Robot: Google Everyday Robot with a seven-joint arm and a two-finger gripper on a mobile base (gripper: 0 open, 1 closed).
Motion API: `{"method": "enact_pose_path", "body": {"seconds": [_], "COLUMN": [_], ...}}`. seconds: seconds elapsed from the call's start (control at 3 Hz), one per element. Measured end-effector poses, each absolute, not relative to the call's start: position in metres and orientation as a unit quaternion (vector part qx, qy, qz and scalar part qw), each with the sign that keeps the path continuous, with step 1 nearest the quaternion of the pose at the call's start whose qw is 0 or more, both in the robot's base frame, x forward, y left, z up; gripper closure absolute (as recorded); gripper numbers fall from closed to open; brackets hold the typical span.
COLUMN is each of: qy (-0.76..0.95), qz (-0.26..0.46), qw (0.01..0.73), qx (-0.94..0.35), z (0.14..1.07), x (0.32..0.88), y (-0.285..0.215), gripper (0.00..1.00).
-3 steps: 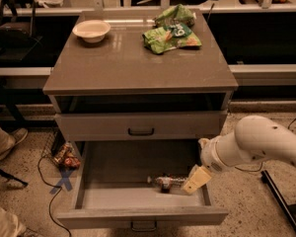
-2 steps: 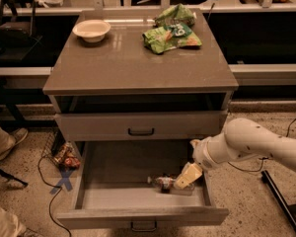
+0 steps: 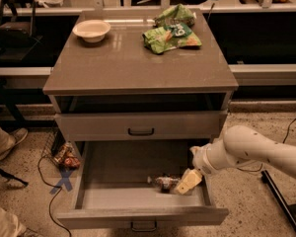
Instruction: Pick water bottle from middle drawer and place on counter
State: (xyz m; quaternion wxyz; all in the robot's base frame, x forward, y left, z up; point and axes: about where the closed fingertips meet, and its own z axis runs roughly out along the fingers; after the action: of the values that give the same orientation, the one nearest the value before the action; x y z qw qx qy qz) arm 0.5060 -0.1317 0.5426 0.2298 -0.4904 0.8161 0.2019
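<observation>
- Speckled floor [image 3: 29, 152] surrounds one grey cabinet; one blue tape cross [image 3: 64, 180] lies on it, left of the cabinet.
- One counter [image 3: 138, 65] tops the cabinet. It carries one white bowl [image 3: 91, 30] at the back left and two green snack bags [image 3: 171, 36] at the back right.
- Two drawer fronts show. The upper drawer [image 3: 98, 126], with its black handle, is closed; the middle drawer [image 3: 118, 164] is pulled out.
- One water bottle [image 3: 164, 182] lies on its side inside the middle drawer, toward the front right.
- One gripper [image 3: 188, 180] reaches down into that drawer, right against the bottle's right end. Whether it is gripping the bottle cannot be told.
</observation>
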Motion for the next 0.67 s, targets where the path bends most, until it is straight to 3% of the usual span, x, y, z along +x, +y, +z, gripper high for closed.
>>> {"method": "enact_pose_path", "body": {"seconds": [0.67], "qy": [0.785], "qz": [0.187], "qw": [0.253], "qx": [-0.534], "z": [0.492], "x": [0.526], "y": [-0.138], "gripper": [0.00]}}
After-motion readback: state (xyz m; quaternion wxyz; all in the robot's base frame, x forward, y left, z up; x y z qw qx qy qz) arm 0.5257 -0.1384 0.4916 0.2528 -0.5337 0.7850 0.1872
